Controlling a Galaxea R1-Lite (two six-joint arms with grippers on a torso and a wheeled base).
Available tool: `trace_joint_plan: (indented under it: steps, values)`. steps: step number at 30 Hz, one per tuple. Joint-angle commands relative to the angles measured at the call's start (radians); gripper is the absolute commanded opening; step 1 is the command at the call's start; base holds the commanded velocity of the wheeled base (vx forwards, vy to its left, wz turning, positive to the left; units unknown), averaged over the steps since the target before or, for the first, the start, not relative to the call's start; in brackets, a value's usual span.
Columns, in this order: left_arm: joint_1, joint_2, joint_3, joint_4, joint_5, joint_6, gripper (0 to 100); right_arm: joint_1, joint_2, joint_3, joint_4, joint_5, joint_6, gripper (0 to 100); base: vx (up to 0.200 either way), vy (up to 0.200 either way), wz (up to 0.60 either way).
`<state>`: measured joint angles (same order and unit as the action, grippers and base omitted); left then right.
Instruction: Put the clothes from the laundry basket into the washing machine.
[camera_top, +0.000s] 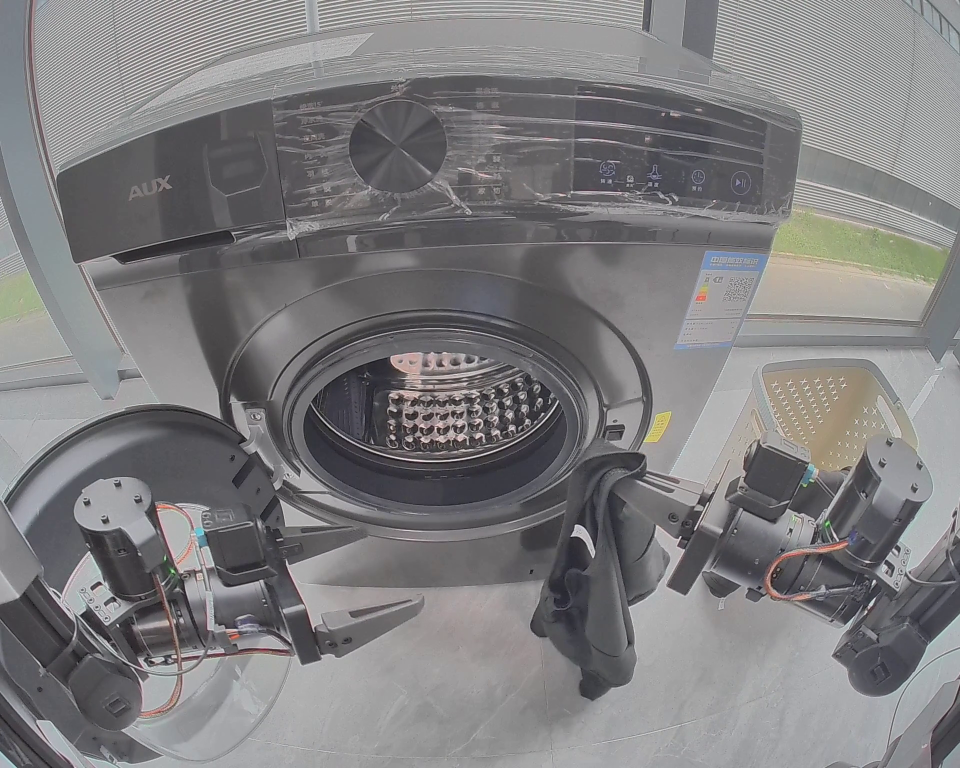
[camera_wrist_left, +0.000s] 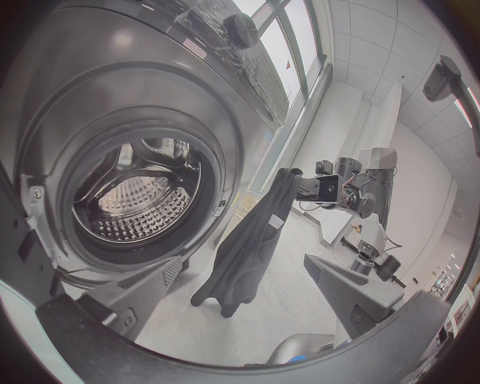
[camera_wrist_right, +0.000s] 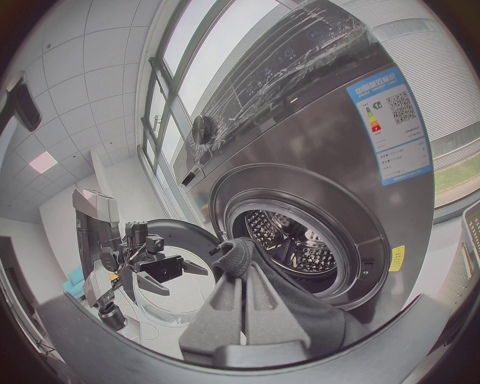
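Note:
A grey washing machine (camera_top: 420, 260) fills the head view, its round drum opening (camera_top: 440, 420) uncovered and its door (camera_top: 120, 470) swung out to the left. My right gripper (camera_top: 628, 488) is shut on a black garment (camera_top: 595, 570) that hangs down just right of and below the drum opening, above the floor. The same garment (camera_wrist_left: 245, 250) hangs from that gripper in the left wrist view, and bunches around the shut fingers (camera_wrist_right: 265, 300) in the right wrist view. My left gripper (camera_top: 385, 575) stands open at lower left, in front of the door, holding nothing.
A beige laundry basket (camera_top: 830, 400) stands on the floor at the right of the machine, behind my right arm. The pale floor (camera_top: 470, 680) lies open in front of the machine. Windows run behind and beside the machine.

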<state>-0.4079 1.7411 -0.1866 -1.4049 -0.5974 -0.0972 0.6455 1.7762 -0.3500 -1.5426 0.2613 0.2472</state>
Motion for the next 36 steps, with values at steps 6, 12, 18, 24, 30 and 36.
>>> trace_joint_plan:
  steps: [6,12,18,24,30,36]
  values:
    - [-0.049,0.21,-0.01,-0.154,0.001,0.007,100,0.042,0.057,-0.017,-0.004,0.0,-0.005,0,0.0,0.0,0.0]
    - [-0.049,0.29,-0.048,-0.151,0.004,0.025,100,0.068,0.058,-0.058,-0.002,0.0,-0.019,0,0.0,0.0,0.0]
    - [-0.063,0.316,-0.097,-0.151,0.008,0.025,100,0.088,0.06,-0.099,0.006,0.0,-0.017,0,0.0,0.0,0.0]
    - [-0.089,0.316,-0.128,-0.149,0.034,0.024,100,0.135,0.072,-0.106,0.002,0.001,-0.005,0,0.0,0.0,0.0]
    - [-0.1,0.354,-0.163,-0.149,0.068,0.021,100,0.164,0.071,-0.106,0.002,0.0,-0.003,0,0.0,0.0,0.0]
    - [-0.121,0.414,-0.221,-0.149,0.088,0.021,100,0.187,0.068,-0.106,-0.002,-0.024,-0.005,0,0.0,0.0,0.0]
